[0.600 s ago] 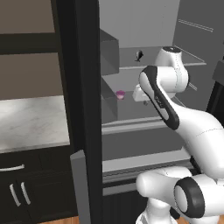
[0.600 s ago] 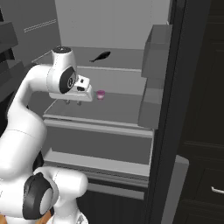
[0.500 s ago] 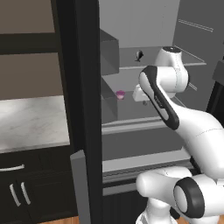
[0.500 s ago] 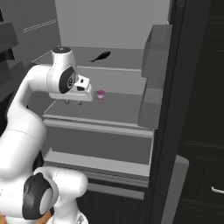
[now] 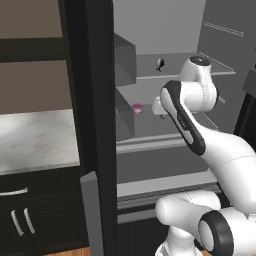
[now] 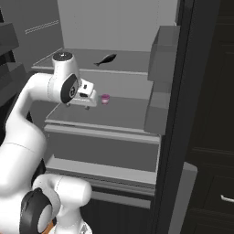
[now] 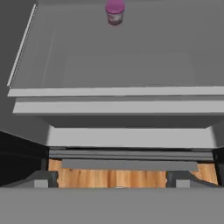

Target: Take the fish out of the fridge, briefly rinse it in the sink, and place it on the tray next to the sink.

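The fridge [image 5: 98,125] [image 6: 194,91] stands open, grey inside. The fish [image 5: 160,63] [image 6: 105,59], slim and dark, lies on the upper shelf toward the back. My gripper [image 6: 80,106] [image 5: 160,108] hovers over the front of the middle shelf [image 7: 122,65], below the fish and in front of it. It points downward. In the hand view the gripper [image 7: 112,180] has its jaws wide apart with nothing between them, so it is open. The sink and the tray are out of view.
A small pink-topped cup [image 5: 137,108] [image 6: 105,98] [image 7: 114,12] stands on the middle shelf just beyond the gripper. Grey door bins [image 6: 162,82] hang at the right. A marble countertop [image 5: 35,140] with dark cabinets lies left of the fridge. Wooden floor [image 7: 118,177] shows below.
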